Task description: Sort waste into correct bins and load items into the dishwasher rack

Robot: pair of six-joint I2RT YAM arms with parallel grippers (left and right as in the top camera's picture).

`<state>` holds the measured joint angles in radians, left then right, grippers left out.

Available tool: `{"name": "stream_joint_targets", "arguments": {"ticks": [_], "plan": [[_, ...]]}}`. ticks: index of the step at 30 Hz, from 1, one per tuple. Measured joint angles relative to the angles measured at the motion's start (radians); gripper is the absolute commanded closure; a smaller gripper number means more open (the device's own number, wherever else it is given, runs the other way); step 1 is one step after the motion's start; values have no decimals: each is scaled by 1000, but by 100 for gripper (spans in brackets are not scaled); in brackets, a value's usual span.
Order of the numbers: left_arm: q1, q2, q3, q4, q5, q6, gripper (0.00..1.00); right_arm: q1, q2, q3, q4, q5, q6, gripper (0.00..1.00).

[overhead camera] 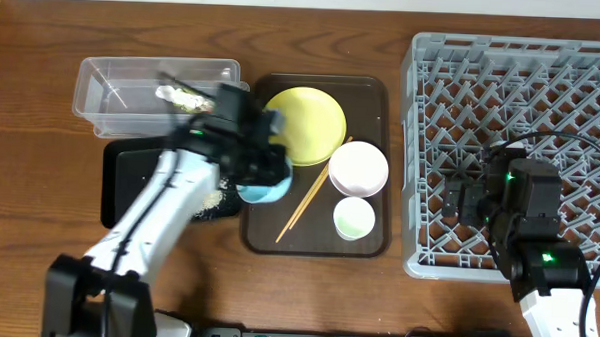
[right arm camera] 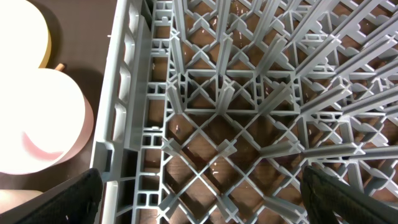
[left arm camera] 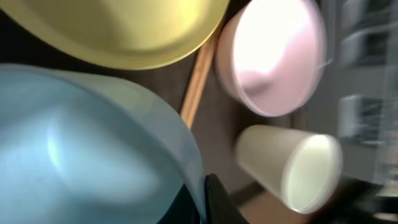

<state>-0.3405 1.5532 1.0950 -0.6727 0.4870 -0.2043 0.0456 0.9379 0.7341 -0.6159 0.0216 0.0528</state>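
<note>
Step in hand: light blue bowl point(overhead camera: 262, 192) is judged to be due for setting down on the brown serving tray point(overhead camera: 372, 243) by the left claw point(overhead camera: 262, 175).
Left claw: pressed together. In the wrist view the bowl's rim sits between the two fingers that show, so a pinch on the rim is judged, though blur hides the contact itself.
Bowl's place: held in the left claw, at the tray's left edge.
Neighbours: yellow plate point(overhead camera: 307, 122) just beyond the claw, chopsticks point(overhead camera: 309, 197) just to its right, white bowl point(overhead camera: 358, 168) and pale green cup point(overhead camera: 354, 218) farther right.
Waste: rice grains point(overhead camera: 216, 199) are seen just to the claw's left. The wrapper scrap point(overhead camera: 182, 96) is seen at the clear tub point(overhead camera: 113, 92) beyond it.
Right claw point(overhead camera: 459, 199): spread wide, nothing held, hovering over the rack's pegs near its left wall.
Doing it well: a gentle lowering and release is advised, so the plate's edge and the chopsticks are not dragged. The bowl should be kept level, since a thin rim pinch can be twisted loose.
</note>
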Motion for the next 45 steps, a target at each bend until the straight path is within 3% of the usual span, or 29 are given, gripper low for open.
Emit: {"name": "stream_joint_targets", "arguments": {"ticks": [4, 9, 12, 14, 17, 25, 33, 45], "plan": [[-117, 48, 0, 10, -157, 1, 94, 0, 0, 0, 0, 0, 0, 1], [-172, 110, 0, 37, -254, 3, 93, 0, 0, 0, 0, 0, 0, 1], [-176, 135, 0, 56, -280, 4, 83, 0, 0, 0, 0, 0, 0, 1], [-176, 140, 0, 58, -290, 12, 71, 0, 0, 0, 0, 0, 0, 1], [-176, 140, 0, 60, -301, 14, 62, 0, 0, 0, 0, 0, 0, 1], [-176, 108, 3, 39, -306, 21, 51, 0, 0, 0, 0, 0, 0, 1], [-204, -26, 44, 73, -246, 19, 51, 0, 0, 0, 0, 0, 0, 1], [-354, 68, 44, 72, -224, 18, 51, 0, 0, 0, 0, 0, 0, 1]]}}
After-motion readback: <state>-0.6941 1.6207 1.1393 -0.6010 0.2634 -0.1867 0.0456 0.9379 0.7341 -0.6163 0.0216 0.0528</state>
